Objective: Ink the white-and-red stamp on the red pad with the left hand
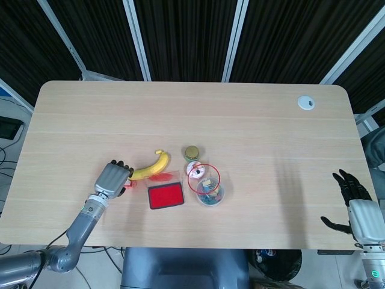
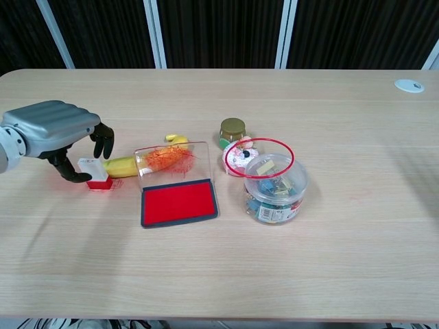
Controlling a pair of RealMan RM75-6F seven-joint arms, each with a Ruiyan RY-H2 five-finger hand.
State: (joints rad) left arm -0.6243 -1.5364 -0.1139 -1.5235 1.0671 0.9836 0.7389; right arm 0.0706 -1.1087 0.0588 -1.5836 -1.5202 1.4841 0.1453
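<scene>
The white-and-red stamp (image 2: 95,173) stands upright on the table, left of the red ink pad (image 2: 179,201) (image 1: 166,195). My left hand (image 2: 58,130) (image 1: 112,178) arches over it. The thumb touches the stamp's left side and the fingers (image 2: 104,142) curl just behind its top, with a small gap showing. In the head view the hand hides nearly all of the stamp. My right hand (image 1: 355,208) hovers above the table's front right edge, fingers spread and holding nothing.
A banana (image 2: 127,164) lies behind the stamp, against the pad's clear raised lid (image 2: 171,159). Right of the pad are a small gold-capped jar (image 2: 232,129), a round patterned disc (image 2: 240,156) and a clear tub of clips (image 2: 276,192) under a red ring (image 2: 259,157). A white grommet (image 1: 306,102) sits far right.
</scene>
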